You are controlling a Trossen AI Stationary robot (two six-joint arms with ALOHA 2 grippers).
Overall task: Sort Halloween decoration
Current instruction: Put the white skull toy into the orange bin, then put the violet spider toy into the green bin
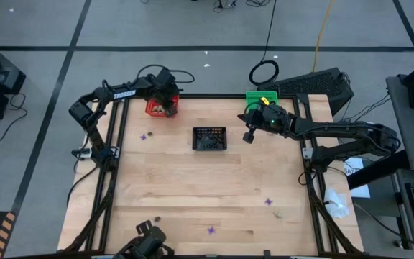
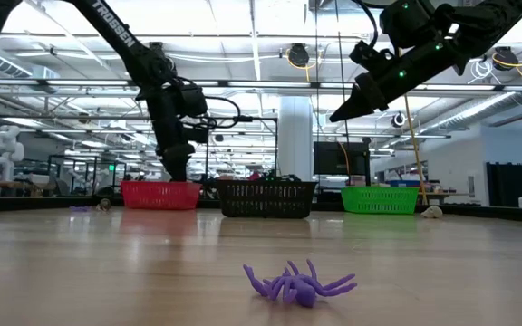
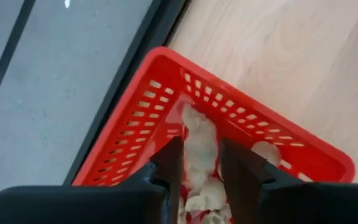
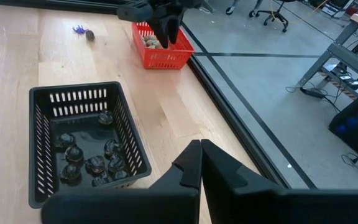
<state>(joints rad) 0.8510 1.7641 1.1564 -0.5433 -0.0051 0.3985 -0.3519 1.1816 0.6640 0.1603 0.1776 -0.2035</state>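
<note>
Beige lumps [image 3: 201, 149] in red basket [image 3: 135, 124] | L pincer [image 3: 201, 165] spread above | R pincer [image 4: 201, 163] pressed together | arm reads TROSSEN

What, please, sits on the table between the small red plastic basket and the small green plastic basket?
The black slatted plastic basket stands between the red basket and green basket in the low view; the high view shows it set nearer the table's middle.
</note>
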